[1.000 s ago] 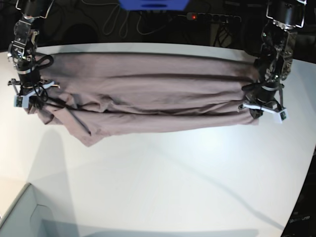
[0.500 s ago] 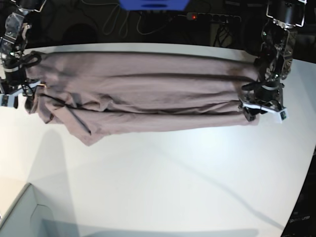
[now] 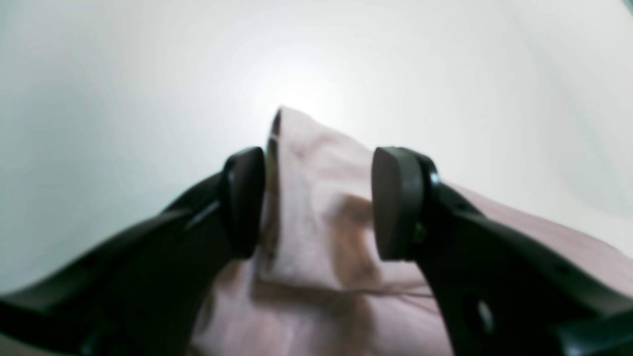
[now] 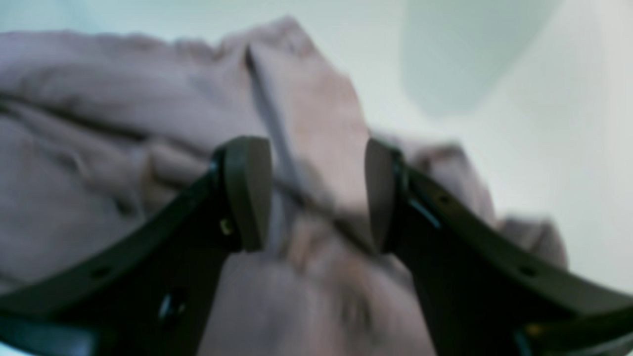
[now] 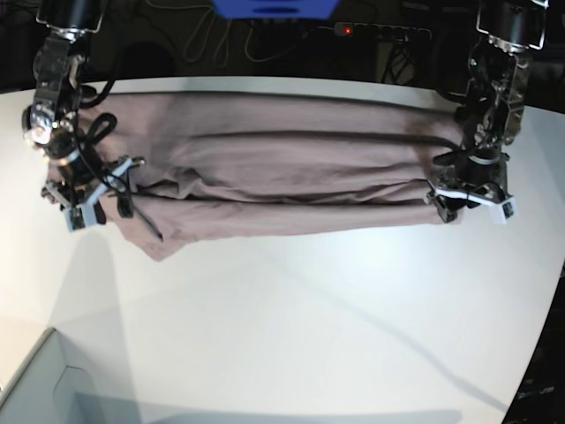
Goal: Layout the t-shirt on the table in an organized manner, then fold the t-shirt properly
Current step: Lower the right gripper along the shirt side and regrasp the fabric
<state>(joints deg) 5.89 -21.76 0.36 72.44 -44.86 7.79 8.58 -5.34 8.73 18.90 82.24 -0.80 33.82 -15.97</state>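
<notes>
The mauve t-shirt (image 5: pixel 282 168) lies stretched in long wrinkled folds across the far part of the white table (image 5: pixel 309 318). In the base view my left gripper (image 5: pixel 466 201) stands over the shirt's right end and my right gripper (image 5: pixel 88 205) over its bunched left end. In the left wrist view the left gripper (image 3: pixel 316 198) is open, with a raised corner of the t-shirt (image 3: pixel 316 163) loose between its pads. In the right wrist view the right gripper (image 4: pixel 316 193) is open too, its jaws apart above a ridge of the t-shirt (image 4: pixel 306 123).
A pale grey-green box corner (image 5: pixel 35 389) sits at the near left. Beyond the table's far edge are a blue object (image 5: pixel 274 7), a power strip with a red light (image 5: pixel 349 30) and cables. The table's curved edge (image 5: pixel 538 344) runs down the right.
Both grippers have opened and let go of the t-shirt. The right arm swung out left, then came back over the shirt's left end. The left arm has hardly moved.
</notes>
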